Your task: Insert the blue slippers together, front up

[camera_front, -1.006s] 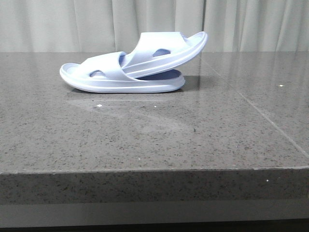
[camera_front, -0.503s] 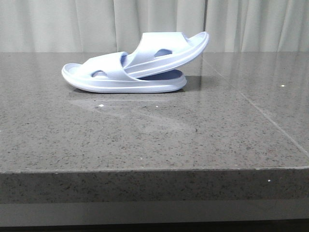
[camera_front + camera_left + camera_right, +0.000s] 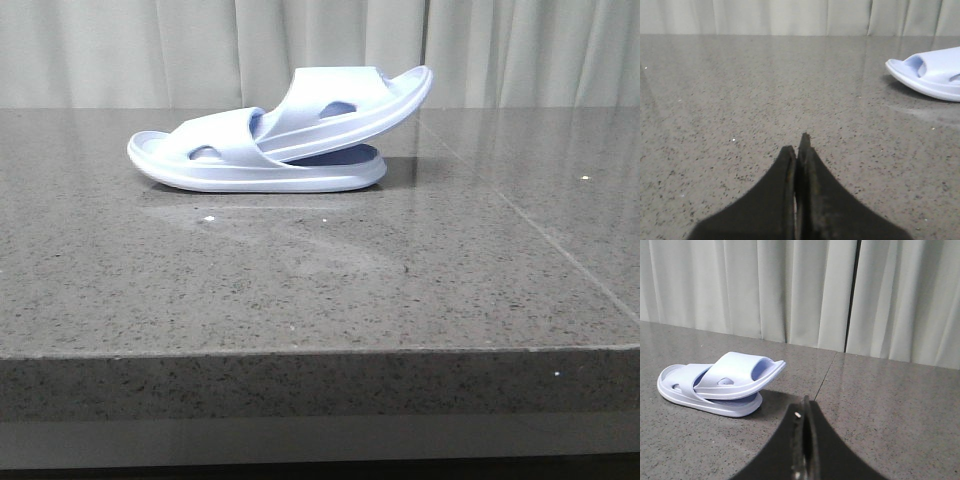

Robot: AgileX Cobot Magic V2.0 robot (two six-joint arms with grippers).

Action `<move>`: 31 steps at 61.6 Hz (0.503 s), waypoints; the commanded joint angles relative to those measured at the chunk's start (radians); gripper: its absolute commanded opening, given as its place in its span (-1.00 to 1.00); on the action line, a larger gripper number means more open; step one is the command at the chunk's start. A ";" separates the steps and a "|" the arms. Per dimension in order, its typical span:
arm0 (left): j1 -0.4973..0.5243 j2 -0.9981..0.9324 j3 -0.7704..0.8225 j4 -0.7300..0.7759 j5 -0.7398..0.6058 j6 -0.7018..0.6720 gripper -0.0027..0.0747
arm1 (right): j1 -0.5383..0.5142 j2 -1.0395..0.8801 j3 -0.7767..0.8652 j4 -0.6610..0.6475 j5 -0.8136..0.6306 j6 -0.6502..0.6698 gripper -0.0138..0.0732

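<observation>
Slippers (image 3: 270,140): a pale blue pair, nested on the table (image 3: 300,290), toward its far side and left of centre in the front view.
Lower slipper (image 3: 250,172): lies flat, sole down, its length running left to right.
Upper slipper (image 3: 350,100): one end is tucked under the lower slipper's strap; the other end tilts up to the right, clear of the lower footbed.
Left gripper (image 3: 797,150): clenched on nothing, the two fingertips pressed together above bare stone; one slipper end shows near the edge of its wrist view, well apart from the tips.
Right gripper (image 3: 805,410): also closed and empty, aimed toward the pair from a distance; nothing touches the slippers.
Arms: neither appears in the front view.
Backdrop: pale curtain (image 3: 500,50) behind the table.
Done, as judged: the two slippers look joined, one pushed into the other and angled upward, which seems to match the task.
Left, as judged: little or nothing; how deep the upper slipper sits under the strap cannot be told from these views.
</observation>
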 commanded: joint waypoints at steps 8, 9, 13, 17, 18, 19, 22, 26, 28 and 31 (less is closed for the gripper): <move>0.051 -0.018 0.037 -0.038 -0.187 0.001 -0.98 | 0.001 0.011 -0.023 0.009 -0.077 -0.001 -0.93; 0.051 -0.018 0.037 -0.038 -0.190 0.001 -0.98 | 0.001 0.011 -0.023 0.009 -0.077 -0.001 -0.93; 0.047 -0.018 0.037 -0.036 -0.197 0.001 -0.98 | 0.001 0.011 -0.023 0.009 -0.077 -0.001 -0.93; 0.046 -0.018 0.037 -0.038 -0.198 0.001 -0.98 | 0.001 0.011 -0.023 0.009 -0.077 -0.001 -0.93; 0.046 -0.018 0.037 -0.041 -0.195 0.001 -0.98 | 0.001 0.011 -0.023 0.009 -0.077 -0.001 -0.93; 0.046 -0.018 0.037 -0.044 -0.195 0.001 -0.98 | 0.001 0.011 -0.023 0.009 -0.077 -0.001 -0.93; 0.046 -0.018 0.037 -0.046 -0.192 0.001 -0.98 | 0.001 0.011 -0.023 0.009 -0.077 -0.001 -0.93; 0.046 -0.016 0.037 -0.046 -0.192 0.001 -0.98 | 0.001 0.011 -0.023 0.009 -0.077 -0.001 -0.93; 0.046 -0.016 0.037 -0.046 -0.192 0.001 -0.98 | 0.001 0.011 -0.023 0.009 -0.077 -0.001 -0.93; 0.046 -0.016 0.037 -0.046 -0.192 0.001 -0.98 | 0.001 0.011 -0.023 0.009 -0.077 -0.001 -0.93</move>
